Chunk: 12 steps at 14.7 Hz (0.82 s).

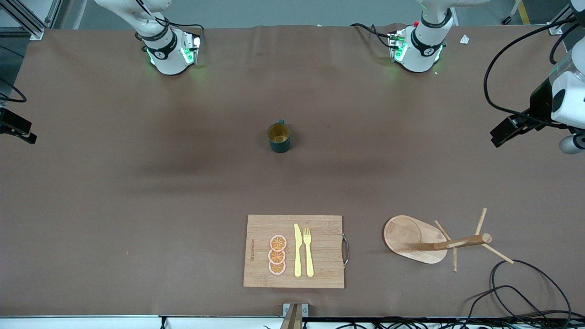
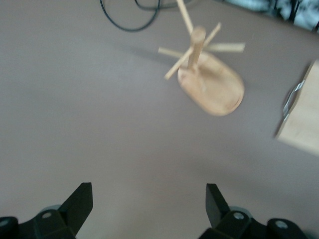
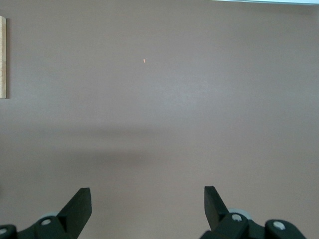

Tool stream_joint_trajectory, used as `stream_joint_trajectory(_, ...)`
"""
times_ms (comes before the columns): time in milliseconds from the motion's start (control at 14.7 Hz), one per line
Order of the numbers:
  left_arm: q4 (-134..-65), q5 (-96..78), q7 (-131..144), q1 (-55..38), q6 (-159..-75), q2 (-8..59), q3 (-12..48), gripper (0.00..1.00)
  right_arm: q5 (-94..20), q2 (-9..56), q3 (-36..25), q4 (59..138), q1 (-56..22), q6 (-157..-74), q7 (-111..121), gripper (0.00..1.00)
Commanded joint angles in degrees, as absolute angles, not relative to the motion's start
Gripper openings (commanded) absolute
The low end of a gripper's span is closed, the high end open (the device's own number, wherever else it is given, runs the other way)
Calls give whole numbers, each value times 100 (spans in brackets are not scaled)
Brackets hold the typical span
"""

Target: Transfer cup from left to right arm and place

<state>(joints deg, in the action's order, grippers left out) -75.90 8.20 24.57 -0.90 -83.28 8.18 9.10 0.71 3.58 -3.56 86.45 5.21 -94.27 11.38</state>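
The cup (image 1: 279,137) stands upright by itself about midway between the two arms' ends of the tabletop (image 1: 137,192), its tan inside showing and its handle turned toward the robots' bases. Nothing touches it. I'd judge it sits there so that either arm can reach it, which suits a hand-over; by the look of things the job has not begun.

Nearer the front camera than the cup lies a cutting board (image 1: 295,251) carrying three orange slices (image 1: 277,255), a yellow knife (image 1: 297,250) and a yellow fork (image 1: 308,252), laid out neatly side by side like a place setting. Beside the board, toward the left arm's end, a wooden mug tree (image 1: 422,240) stands on its oval base with pegs sticking out, perhaps where the cup is meant to end up, though I cannot be sure.

Both arms are up off the tabletop. The left claw (image 2: 149,204) hangs over bare tabletop near the mug tree (image 2: 209,74), its fingers (image 2: 79,201) spread wide with nothing between them. The right claw (image 3: 147,206) hangs over bare tabletop toward the right arm's end, fingers (image 3: 79,204) equally wide and empty.

Only the front view shows the cup; neither wrist camera catches it. The wrist views, in turn, show the open claws, which the front view hardly reveals. The left wrist view also catches the board's metal handle (image 2: 291,97), the right one just a sliver of the board's edge (image 3: 2,57).
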Motion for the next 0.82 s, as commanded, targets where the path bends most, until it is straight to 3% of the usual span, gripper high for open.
stream_joint_trajectory(0, -7847, 721, 1086, -79, -8051, 441, 590, 100, 53, 246, -272, 8754, 624, -9475, 1143, 100)
stream_joint_trajectory(476, -8385, 247, -431, -62, -8173, -185, 176, 100, 53, 246, -272, 8754, 624, -9475, 1143, 100)
stream_joint_trajectory(748, -8936, 79, -229, 70, -9137, -412, 158, 100, 53, 255, -272, 8763, 624, -9475, 1143, 100)
